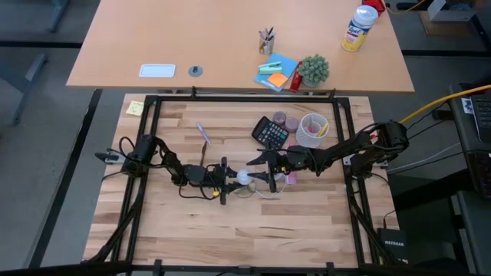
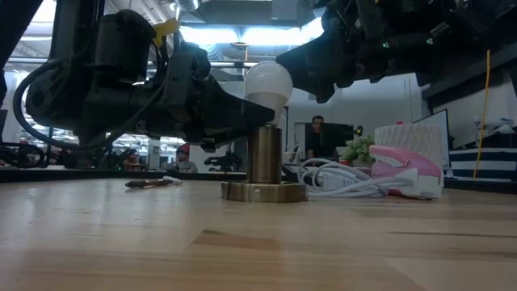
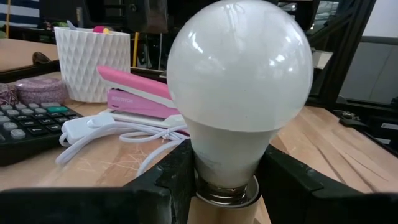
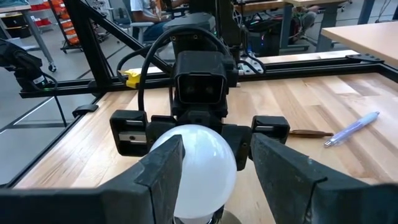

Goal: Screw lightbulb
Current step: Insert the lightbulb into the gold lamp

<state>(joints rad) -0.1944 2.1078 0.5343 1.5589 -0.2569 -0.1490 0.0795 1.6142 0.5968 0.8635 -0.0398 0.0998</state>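
The frosted-white lightbulb (image 2: 267,84) stands upright in a brass socket post (image 2: 264,153) with a round base (image 2: 264,191) at the table's middle; it also shows in the high view (image 1: 243,179). My left gripper (image 1: 228,182) comes level from the table's left and is closed around the post's top, under the bulb. My right gripper (image 4: 208,168) comes from the right, open, with its fingers close to the bulb's globe (image 4: 200,165). A gap shows beside one finger (image 4: 273,171); whether the other touches, I cannot tell. My left gripper pinches the joint of the bulb's neck and the socket's top (image 3: 227,190) between its two fingers (image 3: 171,180), coming level from the table's left. The silvery screw base shows just above the brass rim. The socket stands upright on its base on the table.
A white cord (image 2: 339,182) and a pink stapler (image 2: 404,166) lie just right of the socket. A calculator (image 1: 270,133), a white cup (image 1: 313,129) and a tape roll (image 1: 280,117) stand farther back. A pen (image 1: 203,135) lies far left. A person (image 2: 317,133) sits beyond the table.
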